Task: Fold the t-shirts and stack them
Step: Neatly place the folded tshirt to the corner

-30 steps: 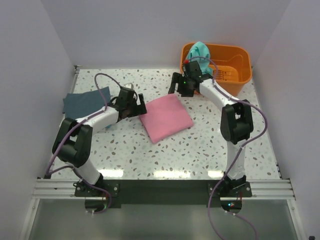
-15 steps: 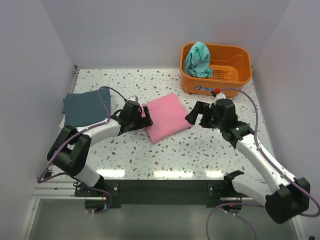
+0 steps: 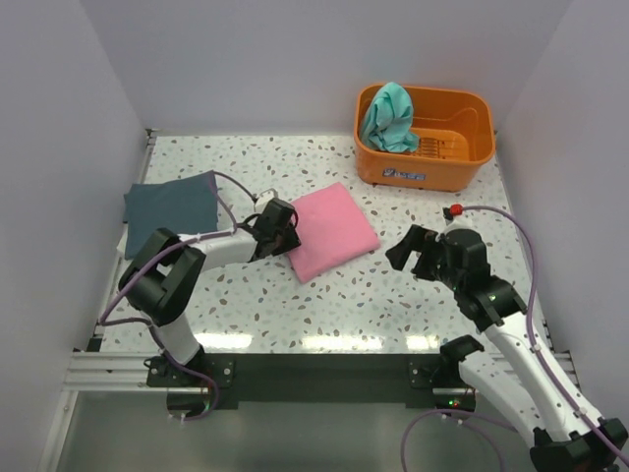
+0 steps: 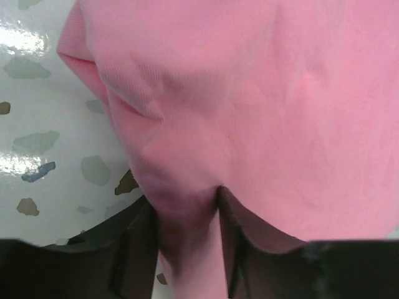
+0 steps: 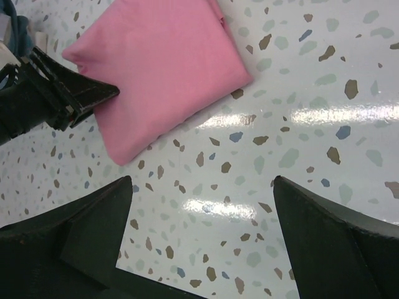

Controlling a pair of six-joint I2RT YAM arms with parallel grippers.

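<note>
Centred on the table [image 3: 295,305], the folded pink t-shirt [image 3: 332,229] lies flat. The left gripper [image 3: 284,229] is closed on its 9 o'clock edge, apparently pinching all layers. The right gripper [image 3: 415,254], at 4 o'clock, stands wide open and empty. Fabric looks light and limp: grasp folded edges, never the middle.
</note>
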